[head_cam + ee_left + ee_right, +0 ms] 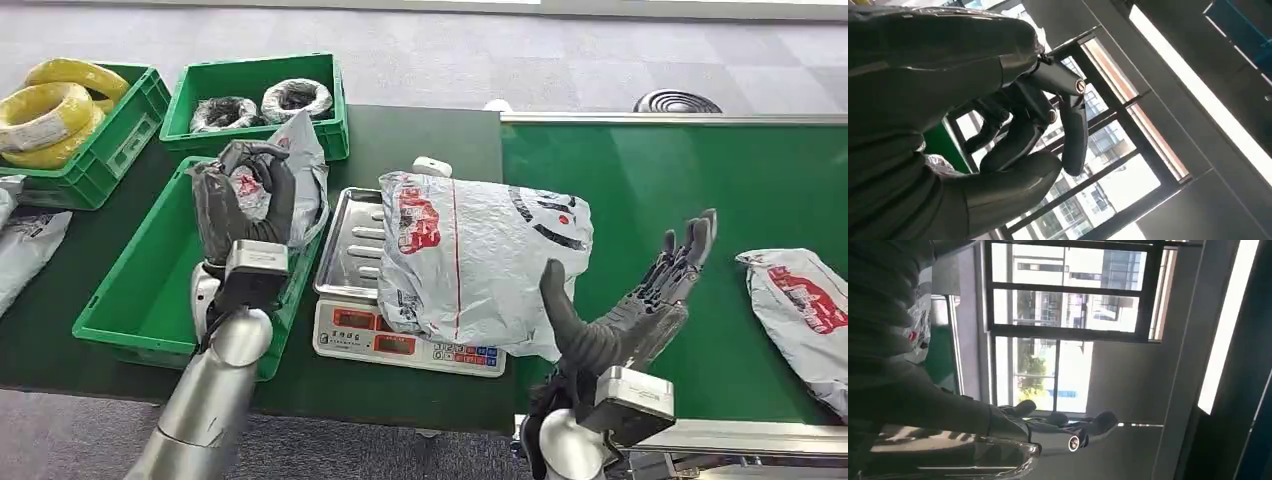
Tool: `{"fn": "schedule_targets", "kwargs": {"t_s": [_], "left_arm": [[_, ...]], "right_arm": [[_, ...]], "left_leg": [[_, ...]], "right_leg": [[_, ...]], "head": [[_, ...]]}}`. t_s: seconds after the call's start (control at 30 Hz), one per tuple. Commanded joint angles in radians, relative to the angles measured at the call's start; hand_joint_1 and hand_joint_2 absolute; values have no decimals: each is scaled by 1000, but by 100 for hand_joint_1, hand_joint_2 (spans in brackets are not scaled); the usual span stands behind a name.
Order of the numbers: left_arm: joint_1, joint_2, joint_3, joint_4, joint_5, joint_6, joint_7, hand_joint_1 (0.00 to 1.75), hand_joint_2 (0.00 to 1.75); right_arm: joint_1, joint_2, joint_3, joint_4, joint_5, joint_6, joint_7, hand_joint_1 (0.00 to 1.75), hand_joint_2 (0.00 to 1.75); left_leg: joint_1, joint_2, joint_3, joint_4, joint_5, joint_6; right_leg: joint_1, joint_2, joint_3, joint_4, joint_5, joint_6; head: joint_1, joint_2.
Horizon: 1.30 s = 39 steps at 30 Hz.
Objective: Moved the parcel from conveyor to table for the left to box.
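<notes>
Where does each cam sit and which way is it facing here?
Head view: high on the body, looking down at scale, parcel, both hands.
Left wrist view: behind left hand, aimed up at windows; curled fingers show.
Right wrist view: behind right hand, aimed at windows.
Shared: both wrist views catch window frames; head view shows left hand, right hand.

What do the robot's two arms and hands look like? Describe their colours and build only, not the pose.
Both arms are smooth silver tubes ending in a boxy silver-grey wrist block. The left hand and right hand are dark grey to black, with thick thumbs and slimmer jointed fingers showing small round metal pins.
</notes>
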<state>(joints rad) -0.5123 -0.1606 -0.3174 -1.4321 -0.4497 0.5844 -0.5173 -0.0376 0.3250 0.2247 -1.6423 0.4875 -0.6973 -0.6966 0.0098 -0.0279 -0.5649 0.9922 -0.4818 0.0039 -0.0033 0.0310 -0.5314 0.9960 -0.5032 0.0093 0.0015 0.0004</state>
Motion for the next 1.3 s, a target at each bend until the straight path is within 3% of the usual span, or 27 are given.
{"fn": "schedule_targets", "kwargs": {"t_s": [0.03, 0.4, 0.57, 0.83, 1.2, 1.23, 1.3], "left_arm": [[-39, 17, -25, 134, -125, 0, 68, 0, 175], [-66, -3, -72, 286, -258, 65, 97, 0, 175], [-111, -39, -149, 509, -494, 111, 187, 0, 175], [-121, -92, -106, 627, -917, 114, 285, 0, 175], [-131, -93, -167, 733, -1017, 114, 357, 0, 175], [-138, -5, -412, 669, -870, 96, 501, 0, 175], [-138, -5, -412, 669, -870, 96, 501, 0, 175]], "right_arm": [[13, -16, -11, -8, 10, -1, -2, 0, 175], [4, -18, -5, 4, 9, -1, -2, 0, 175], [1, -17, 6, 14, 6, -1, -2, 0, 175], [4, -7, 0, 2, 11, -1, -2, 0, 175], [12, -12, 10, -11, 12, -1, 8, 0, 175], [21, -20, 21, -32, 18, -1, 26, 0, 175], [21, -20, 21, -32, 18, -1, 26, 0, 175]], "left_leg": [[-1, 1, 0, -2, 1, 0], [0, 0, 0, -1, 2, 0], [0, -2, 1, -1, 2, 0], [0, 0, 0, -1, 1, 0], [0, 1, 0, -1, 1, 0], [0, 1, 0, 0, 0, 0], [-1, 0, -1, -1, 2, 0]], "right_leg": [[0, -3, 1, -1, 0, 0], [0, -5, 0, -2, 1, 0], [0, -6, 1, -2, 0, 0], [0, -4, 0, -1, 1, 0], [0, -2, 0, -1, 1, 0], [0, -2, 0, -1, 0, 0], [-1, -4, -1, -1, 1, 0]], "head": [[0, 0], [0, 0], [0, 0], [0, 0], [0, 0], [0, 0], [0, 0]]}}
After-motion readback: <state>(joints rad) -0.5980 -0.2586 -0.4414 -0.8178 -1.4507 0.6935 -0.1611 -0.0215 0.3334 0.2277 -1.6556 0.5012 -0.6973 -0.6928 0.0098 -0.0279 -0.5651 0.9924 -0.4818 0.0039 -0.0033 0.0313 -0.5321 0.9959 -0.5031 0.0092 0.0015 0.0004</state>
